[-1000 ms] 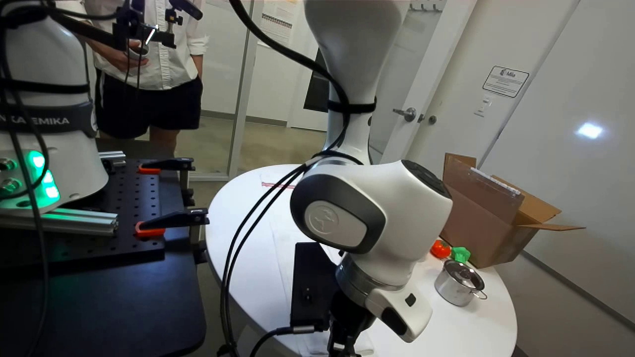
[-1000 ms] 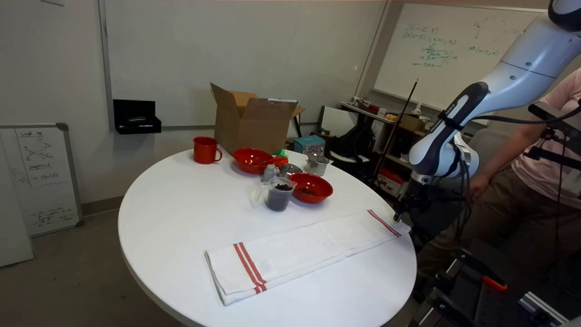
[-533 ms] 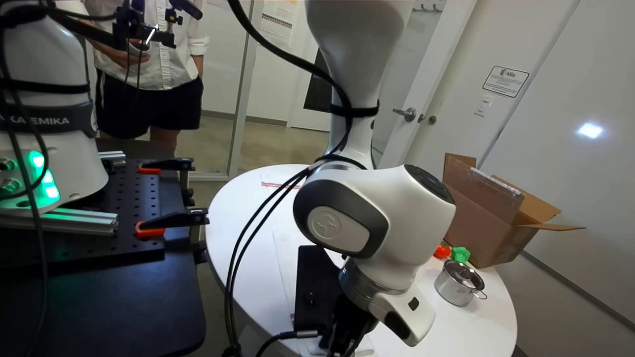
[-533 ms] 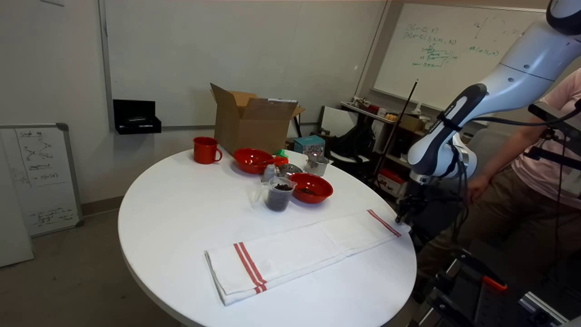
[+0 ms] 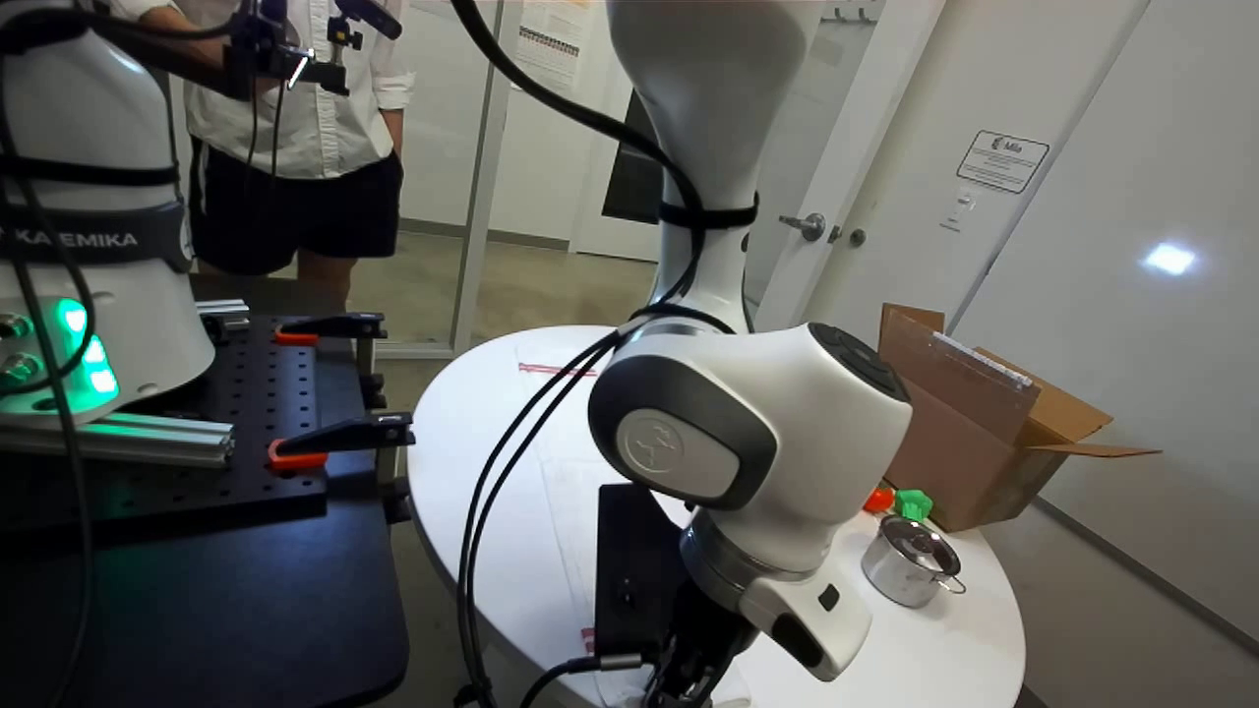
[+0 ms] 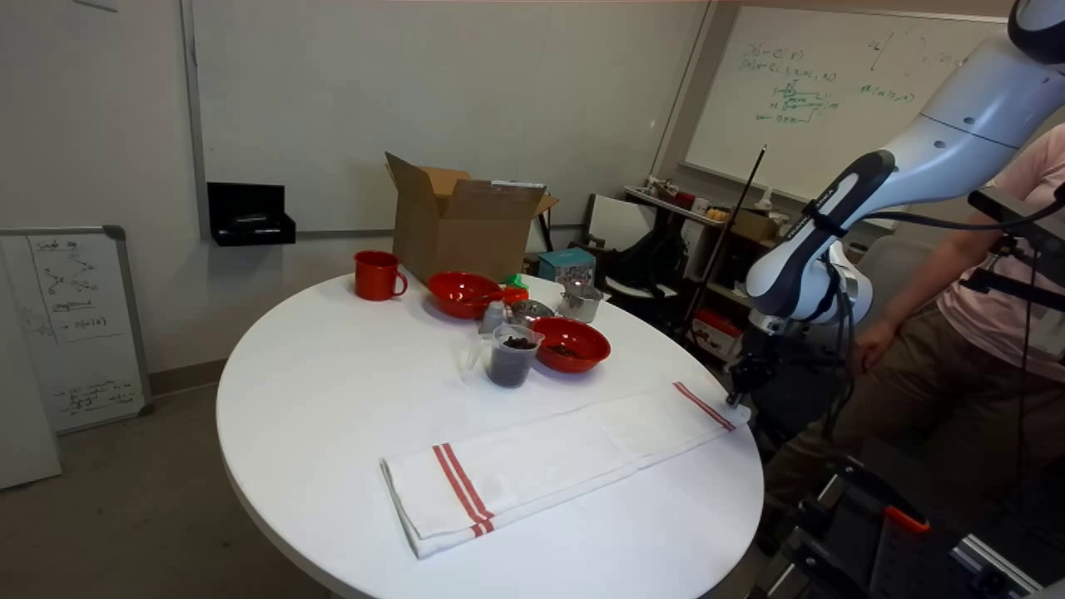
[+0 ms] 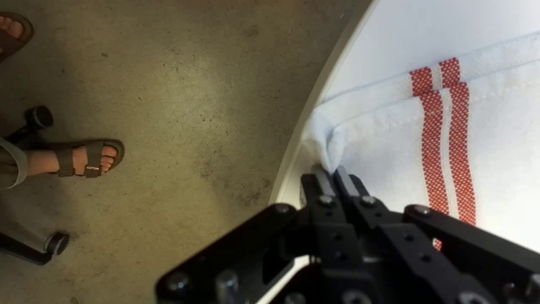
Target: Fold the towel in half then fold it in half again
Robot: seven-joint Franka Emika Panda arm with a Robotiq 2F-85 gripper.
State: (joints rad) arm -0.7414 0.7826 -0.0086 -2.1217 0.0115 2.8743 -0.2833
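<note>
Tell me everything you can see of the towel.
The towel is a white cloth, woven by its look, with paired red stripes near each short end. It is folded into a long strip, its layers slightly out of line along one long side. It lies mostly flat on the white table, one short end at the table's rim, where the hand pinches a puckered bit of the cloth.

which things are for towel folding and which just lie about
Job: white cloth towel with red stripes; black two-finger gripper

Lying about, among others: red handled mug; two round red bowls; clear measuring cup; brown cardboard box; silver metal pot
</note>
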